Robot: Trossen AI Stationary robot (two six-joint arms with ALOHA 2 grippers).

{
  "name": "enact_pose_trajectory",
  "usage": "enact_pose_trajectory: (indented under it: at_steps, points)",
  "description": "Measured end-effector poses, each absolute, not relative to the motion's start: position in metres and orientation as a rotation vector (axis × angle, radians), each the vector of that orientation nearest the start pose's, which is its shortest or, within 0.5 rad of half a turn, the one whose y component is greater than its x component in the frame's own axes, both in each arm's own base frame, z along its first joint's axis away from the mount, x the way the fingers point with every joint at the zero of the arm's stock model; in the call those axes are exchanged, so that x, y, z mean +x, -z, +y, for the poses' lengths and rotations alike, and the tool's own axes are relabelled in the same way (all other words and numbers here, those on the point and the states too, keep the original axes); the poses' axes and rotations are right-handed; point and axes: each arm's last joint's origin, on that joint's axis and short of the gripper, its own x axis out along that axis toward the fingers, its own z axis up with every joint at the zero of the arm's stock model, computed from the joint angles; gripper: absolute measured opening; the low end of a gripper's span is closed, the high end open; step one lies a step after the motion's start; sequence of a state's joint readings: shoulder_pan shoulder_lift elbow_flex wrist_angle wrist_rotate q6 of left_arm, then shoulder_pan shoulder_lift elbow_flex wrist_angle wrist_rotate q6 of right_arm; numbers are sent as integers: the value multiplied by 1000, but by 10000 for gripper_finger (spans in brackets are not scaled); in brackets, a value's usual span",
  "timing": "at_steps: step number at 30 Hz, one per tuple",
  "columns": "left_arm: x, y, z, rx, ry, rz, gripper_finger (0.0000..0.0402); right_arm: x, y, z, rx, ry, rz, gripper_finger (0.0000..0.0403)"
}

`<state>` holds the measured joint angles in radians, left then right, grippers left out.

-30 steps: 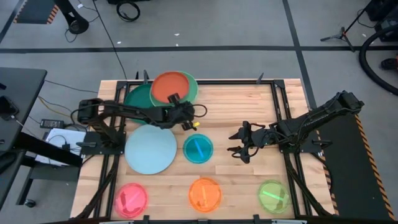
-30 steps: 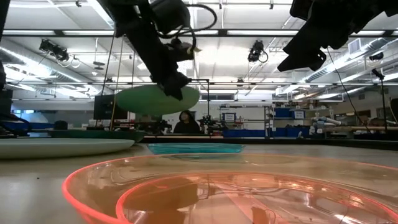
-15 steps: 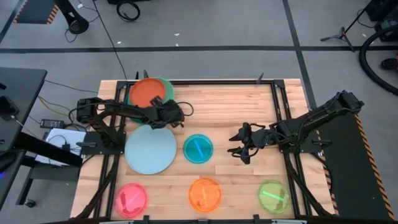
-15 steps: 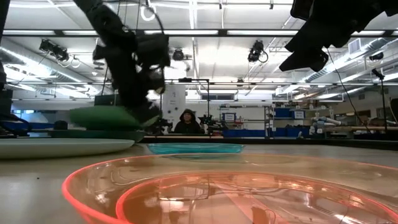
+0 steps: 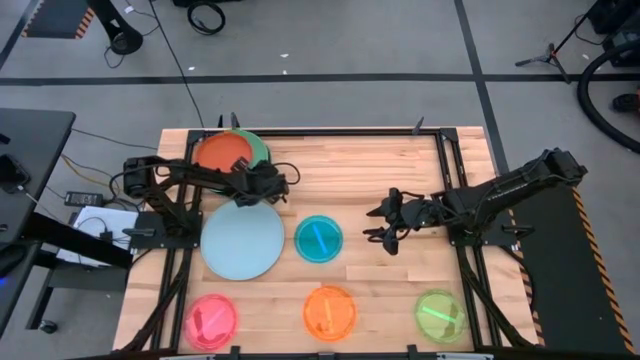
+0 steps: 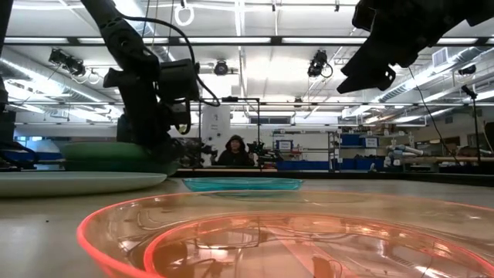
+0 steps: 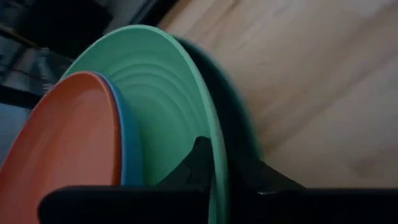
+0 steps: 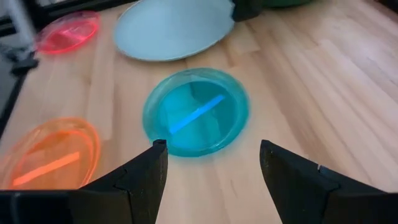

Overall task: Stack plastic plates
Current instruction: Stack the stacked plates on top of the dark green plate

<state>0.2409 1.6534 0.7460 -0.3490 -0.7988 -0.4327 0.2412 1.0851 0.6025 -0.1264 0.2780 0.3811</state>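
Note:
A stack of plates lies at the table's far left: a red-orange plate (image 5: 222, 152) on top, a blue plate (image 7: 129, 146) under it, then a light green plate (image 7: 168, 93), and a dark green plate (image 7: 241, 127) at the bottom. My left gripper (image 5: 268, 185) is shut on the light green plate's near right rim. A pale blue plate (image 5: 243, 239) and small teal (image 5: 319, 238), pink (image 5: 211, 321), orange (image 5: 329, 312) and lime (image 5: 440, 315) plates lie flat on the wood. My right gripper (image 5: 383, 222) hovers open to the right of the teal plate (image 8: 196, 112). My left gripper pinches the light green plate's rim (image 7: 214, 146) between its two fingers, one finger (image 7: 199, 160) on the upper face and the other below the rim. The fingers slant down from the table's left side. The stack lies low on the dark green plate (image 6: 116, 157), about level.
Black frame rails (image 5: 450, 200) run along the table's left and right sides and its far edge. Bare wood (image 5: 360, 160) lies in the far middle. A person (image 6: 231, 149) sits in the room beyond the table.
My left gripper has gone toward the table's left edge and down, rolling its wrist, with the light green, blue and red-orange plates in its hold. The stack, lifted clear a second ago, now lies over the dark green plate.

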Motion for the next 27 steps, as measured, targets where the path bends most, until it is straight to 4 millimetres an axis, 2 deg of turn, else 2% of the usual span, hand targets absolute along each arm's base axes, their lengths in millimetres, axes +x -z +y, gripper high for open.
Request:
enact_pose_trajectory:
  at_steps: [3, 9, 14, 21, 27]
  points:
    - [256, -127, 80, 9, -1100, 1036, 56, 217, -223, 44, 205, 84, 564, 260]
    - [257, -127, 79, -7, -1092, 1032, 61, 220, -227, 43, 193, 71, 524, 261]
    - [257, -135, 78, -121, -984, 1028, 69, 220, -228, 43, 193, 69, 519, 261]
    - [253, -158, 70, -147, -863, 989, 120, 220, -227, 43, 218, 77, 527, 260]
    - [252, -163, 68, -173, -817, 980, 172, 220, -227, 43, 218, 77, 527, 259]
